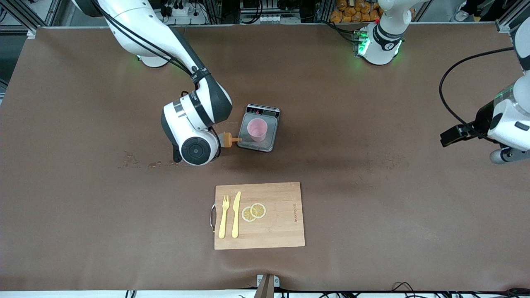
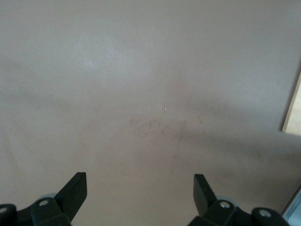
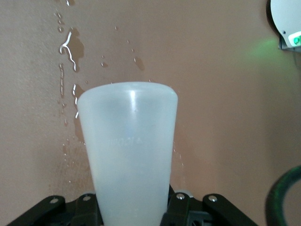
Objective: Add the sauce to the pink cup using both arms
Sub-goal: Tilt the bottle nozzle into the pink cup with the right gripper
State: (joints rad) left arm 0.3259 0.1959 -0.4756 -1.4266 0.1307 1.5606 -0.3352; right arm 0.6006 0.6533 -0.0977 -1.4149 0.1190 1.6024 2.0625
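1. Two arms are seen: the sauce point(image 1: 227, 140) is clamped sideways in the right gripper point(image 3: 134, 207) fingers, nozzle at the grey scale point(image 1: 260, 127) edge.
2. The pink cup point(image 1: 257, 129) is seated on the scale, mid-counter.
3. The left gripper point(image 2: 140, 190) is held parted over the counter's left-arm end.

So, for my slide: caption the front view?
Right claw tips sauce toward pink cup on scale.

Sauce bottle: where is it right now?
The sauce bottle is held sideways in the right pincer, just beside the grey scale, its orange nozzle pointing at the pink cup on the scale.
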